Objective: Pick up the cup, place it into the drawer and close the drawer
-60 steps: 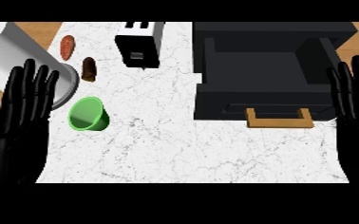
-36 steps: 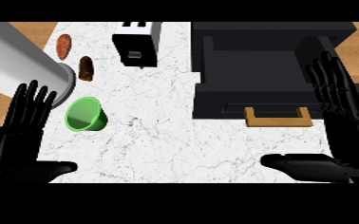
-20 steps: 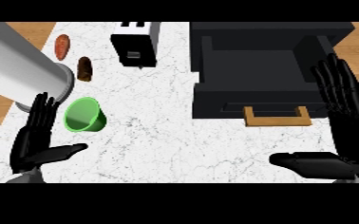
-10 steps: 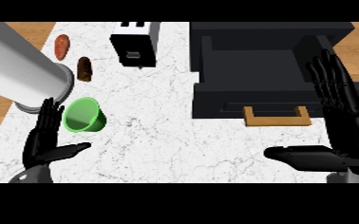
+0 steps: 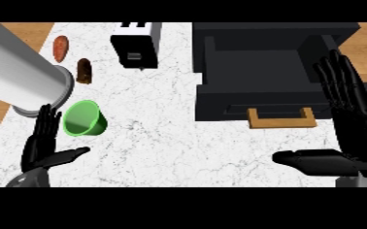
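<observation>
Black fingers come up from the near edge on both sides. On the left, the left hand [image 5: 41,145] stands with fingers straight and thumb spread, nothing in it, just beside the green cup [image 5: 84,119]; whether a fingertip touches the cup's rim I cannot tell. On the right, the right hand [image 5: 341,126] is spread wide too, thumb pointing inward low over the desk [image 5: 172,140], fingers reaching up along the right side of the drawer [image 5: 261,80], holding nothing.

The cup stands upright on the white marbled desk, its open mouth facing up and towards the viewer, and I see nothing inside it. Just behind and left of it a large grey metal cylinder [image 5: 28,85] slants in from the left edge, its end close to the cup.

Further back on the right, the black drawer is pulled open towards the viewer, its wooden handle [image 5: 281,117] on the front panel and its dark inside bare. It belongs to a black cabinet [image 5: 276,31] sitting on the desk.

At the far left lie two small items, a dark brown one [image 5: 84,71] and a reddish one [image 5: 61,48] behind it. A black and white toaster-like appliance [image 5: 136,44] stands at the back centre. Brown wood [image 5: 32,29] shows beyond the desk at the corners.
</observation>
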